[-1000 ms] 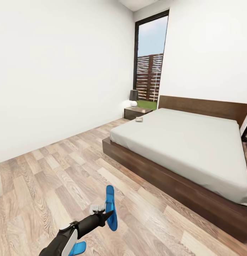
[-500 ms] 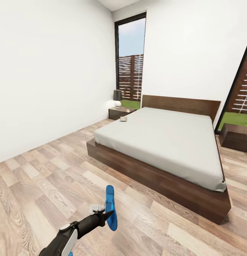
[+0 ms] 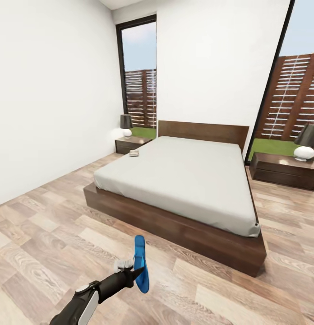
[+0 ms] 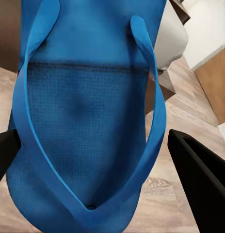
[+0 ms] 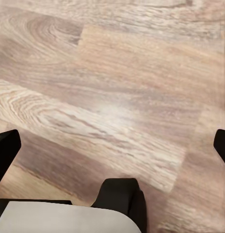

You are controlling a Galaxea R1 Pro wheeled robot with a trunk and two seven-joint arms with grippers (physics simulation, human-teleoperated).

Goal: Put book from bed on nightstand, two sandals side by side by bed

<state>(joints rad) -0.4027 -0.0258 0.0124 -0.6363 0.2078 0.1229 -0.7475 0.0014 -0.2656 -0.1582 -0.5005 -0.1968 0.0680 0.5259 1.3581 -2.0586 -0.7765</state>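
In the head view the left gripper (image 3: 131, 272) sits at about 6 o'clock, low in the picture, its dark arm reaching up from the bottom edge. It is clamped on a bright blue sandal (image 3: 140, 263), which stands on edge in the air above the wood-plank floor (image 3: 44, 234), its long axis pointing toward 12 o'clock. From the left wrist camera the same sandal (image 4: 88, 116) lies between the two black fingers (image 4: 202, 179), sole surface and blue strap facing the lens.

The bed (image 3: 184, 180) lies beyond the sandal, toward 1 o'clock, its pale mattress on a dark brown frame with the headboard against the far wall. The book (image 3: 134, 153) rests on the mattress near its far left corner, at about 11 o'clock; it is too small here to read the cover. Just beside that corner stands a nightstand (image 3: 131, 144) carrying a lamp (image 3: 126, 125). A second nightstand (image 3: 285, 170) with its own lamp (image 3: 307, 143) stands at about 2 o'clock, on the bed's other side.

From the right wrist camera the right gripper (image 5: 112, 145) points down at bare floor, its black fingertips (image 5: 6, 148) at opposite edges of the picture, so the jaws look spread wide, though little of them shows
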